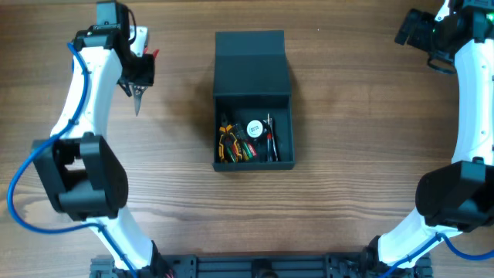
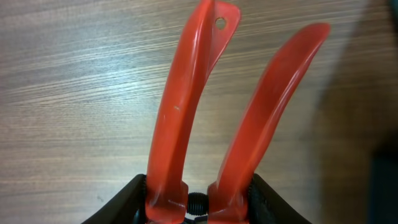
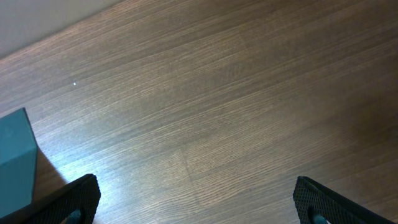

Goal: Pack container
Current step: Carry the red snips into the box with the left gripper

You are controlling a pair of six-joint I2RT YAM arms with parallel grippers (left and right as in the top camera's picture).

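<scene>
The container [image 1: 252, 58], a dark teal-black box, lies mid-table with its flap lid folded back. Its open tray holds several small hand tools [image 1: 251, 137]. My left gripper [image 1: 140, 71] hovers to the left of the box, shut on a pair of red-handled pliers [image 1: 137, 99] whose metal nose points toward the table's near side. In the left wrist view the two red handles [image 2: 180, 112] run up from between the fingers of the left gripper [image 2: 198, 208]. My right gripper [image 1: 411, 29] is at the far right corner, and in the wrist view the right gripper [image 3: 196, 199] is open over bare wood.
A teal corner of the container [image 3: 15, 162] shows at the left edge of the right wrist view. Both arm bases stand at the table's near edge. Wooden tabletop [image 1: 363, 116] lies between the box and the right arm.
</scene>
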